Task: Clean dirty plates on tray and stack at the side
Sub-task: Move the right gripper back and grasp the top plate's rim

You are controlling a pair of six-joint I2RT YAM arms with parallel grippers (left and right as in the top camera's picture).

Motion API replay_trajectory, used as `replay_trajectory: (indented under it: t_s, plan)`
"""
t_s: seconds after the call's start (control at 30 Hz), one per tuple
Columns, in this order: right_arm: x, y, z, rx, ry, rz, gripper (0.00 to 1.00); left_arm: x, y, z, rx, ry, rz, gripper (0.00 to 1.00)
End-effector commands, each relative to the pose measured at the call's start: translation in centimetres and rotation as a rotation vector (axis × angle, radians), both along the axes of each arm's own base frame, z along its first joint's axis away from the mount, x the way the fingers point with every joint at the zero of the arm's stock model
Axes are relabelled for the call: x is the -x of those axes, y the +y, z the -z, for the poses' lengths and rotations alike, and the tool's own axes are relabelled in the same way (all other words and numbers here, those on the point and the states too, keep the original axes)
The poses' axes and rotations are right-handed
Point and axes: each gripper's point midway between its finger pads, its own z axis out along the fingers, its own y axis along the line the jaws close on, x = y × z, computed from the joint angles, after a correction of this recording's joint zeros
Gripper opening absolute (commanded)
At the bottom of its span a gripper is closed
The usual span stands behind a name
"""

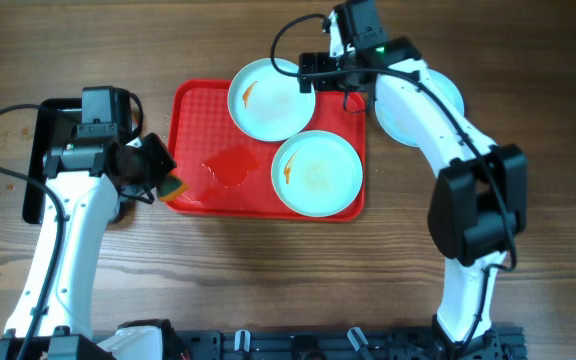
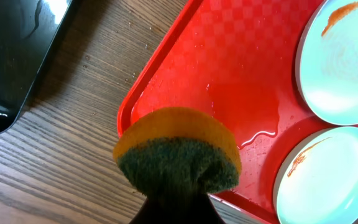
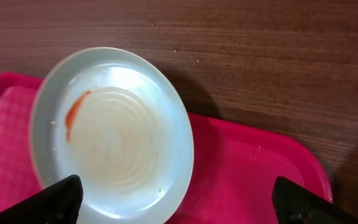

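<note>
Well, two pale plates (image 1: pixel 271 98) on the wet red tray (image 1: pixel 193 110) carry orange smears; left gripper (image 1: pixel 158 172) clamps a sponge (image 1: pixel 174 186), right gripper (image 3: pixel 180 202) spread wide

The tray (image 1: pixel 192 118) is red with a faint checkered pattern; the plates (image 1: pixel 271 100) are pale mint, smeared orange; the sponge (image 2: pixel 178 152) is yellow over dark green.
</note>
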Motion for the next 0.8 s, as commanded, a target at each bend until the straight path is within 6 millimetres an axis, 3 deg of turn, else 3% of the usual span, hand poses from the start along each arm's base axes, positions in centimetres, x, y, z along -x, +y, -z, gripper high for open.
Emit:
replay_trajectory:
  t_s: [0.0, 0.03, 0.17, 0.27, 0.33, 0.47, 0.67, 0.77]
  plan:
    - [-0.6, 0.3, 4.9, 0.025, 0.067, 0.106, 0.78, -0.2, 0.3, 0.1, -0.006, -0.002, -0.017, 0.04]
    - [-0.3, 0.8, 6.2, 0.016, 0.098, 0.101, 0.68, -0.2, 0.3, 0.1, -0.006, -0.002, -0.017, 0.04]
    - [0.7, 2.3, 9.0, 0.011, 0.15, 0.063, 0.54, -0.2, 0.3, 0.1, -0.006, -0.001, -0.017, 0.04]
    - [1.5, 3.8, 9.2, 0.016, 0.153, 0.031, 0.39, -0.2, 0.3, 0.1, -0.006, -0.001, -0.017, 0.04]
    - [2.3, 5.1, 9.3, 0.017, 0.159, 0.002, 0.22, -0.2, 0.3, 0.1, -0.006, -0.001, -0.017, 0.04]
    - [5.1, 8.2, 9.6, 0.041, 0.187, -0.074, 0.05, -0.2, 0.3, 0.1, -0.006, -0.001, -0.017, 0.04]
    - [9.4, 10.7, 10.3, 0.1, 0.252, -0.217, 0.05, -0.2, 0.3, 0.1, -0.006, -0.002, -0.017, 0.04]
    - [10.2, 11.6, 10.3, 0.096, 0.259, -0.242, 0.05, -0.3, 0.3, 0.1, -0.005, -0.003, -0.017, 0.04]
